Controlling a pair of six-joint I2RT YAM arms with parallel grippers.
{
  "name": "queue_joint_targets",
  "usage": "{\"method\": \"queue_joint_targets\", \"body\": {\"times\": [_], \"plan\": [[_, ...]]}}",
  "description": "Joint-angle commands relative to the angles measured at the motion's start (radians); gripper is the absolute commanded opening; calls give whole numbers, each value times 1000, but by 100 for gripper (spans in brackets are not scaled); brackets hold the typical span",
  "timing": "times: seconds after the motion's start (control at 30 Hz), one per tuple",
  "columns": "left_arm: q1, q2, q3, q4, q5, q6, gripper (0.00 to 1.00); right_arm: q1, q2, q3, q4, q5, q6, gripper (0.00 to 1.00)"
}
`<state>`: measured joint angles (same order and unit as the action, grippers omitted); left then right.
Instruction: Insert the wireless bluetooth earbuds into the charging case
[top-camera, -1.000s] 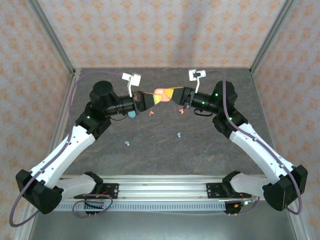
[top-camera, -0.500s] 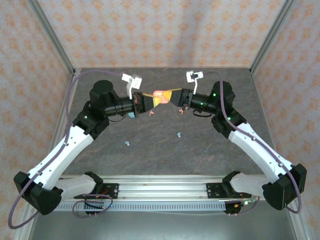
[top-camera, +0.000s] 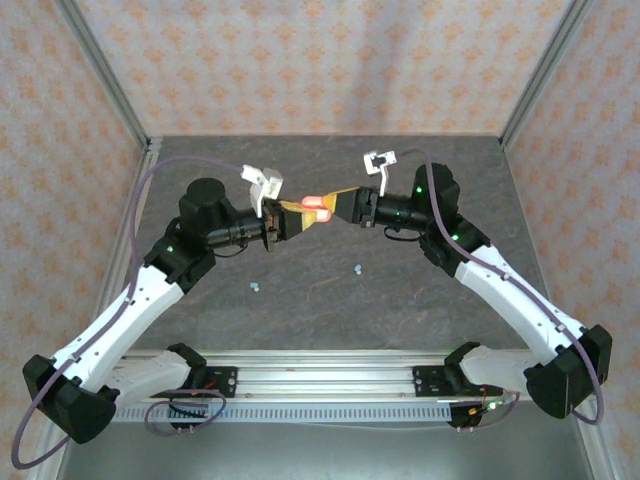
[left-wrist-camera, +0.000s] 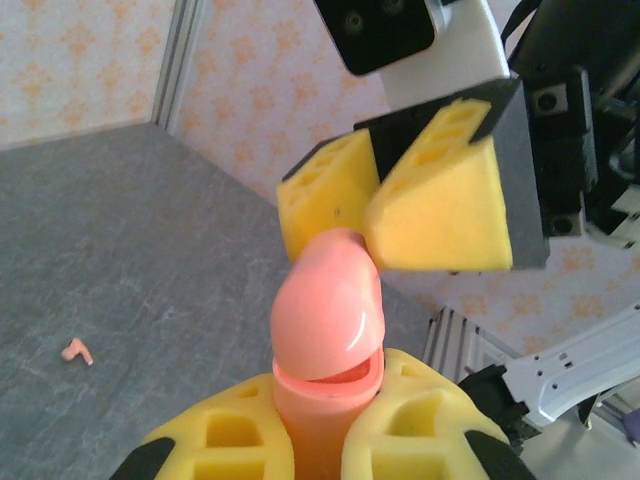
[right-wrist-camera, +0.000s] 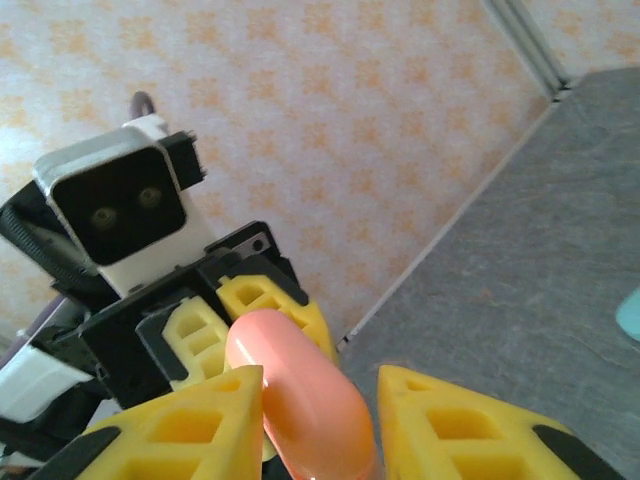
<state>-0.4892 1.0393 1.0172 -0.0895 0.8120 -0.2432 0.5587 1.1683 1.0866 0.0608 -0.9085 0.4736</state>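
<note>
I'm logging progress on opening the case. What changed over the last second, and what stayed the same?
The left gripper, shut on the salmon-pink pebble-shaped plastic charging case, carried it slightly nearer the arm bases; its lid now stands ajar. The right gripper widened its yellow fingers around the lid. The two tiny light blue plastic earbuds stayed put on the grey table.

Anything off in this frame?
Nothing broken. The case, lid ajar, is held off the table by the left end effector, with the right end effector straddling its lid. Two blue earbuds and a salmon earbud lie scattered on the table.
</note>
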Motion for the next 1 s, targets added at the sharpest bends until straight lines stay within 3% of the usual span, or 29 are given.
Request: {"method": "queue_joint_targets", "body": {"times": [0.0, 0.3, 0.5, 0.6, 0.97], "plan": [[-3, -45, -28, 57, -14, 54, 0, -14, 11, 41, -86, 91, -44, 38], [-3, -107, -98, 61, -61, 90, 0, -13, 28, 74, -161, 88, -55, 44], [-3, -98, -118, 78, -36, 66, 0, -12, -18, 26, -23, -79, -11, 63], [-3, -85, -121, 108, -15, 39, 0, -5, -40, -17, 54, -93, 26, 68], [-1, -72, -97, 129, 19, 10, 0, 58, 11, 22, -86, -47, -115, 70]]}}
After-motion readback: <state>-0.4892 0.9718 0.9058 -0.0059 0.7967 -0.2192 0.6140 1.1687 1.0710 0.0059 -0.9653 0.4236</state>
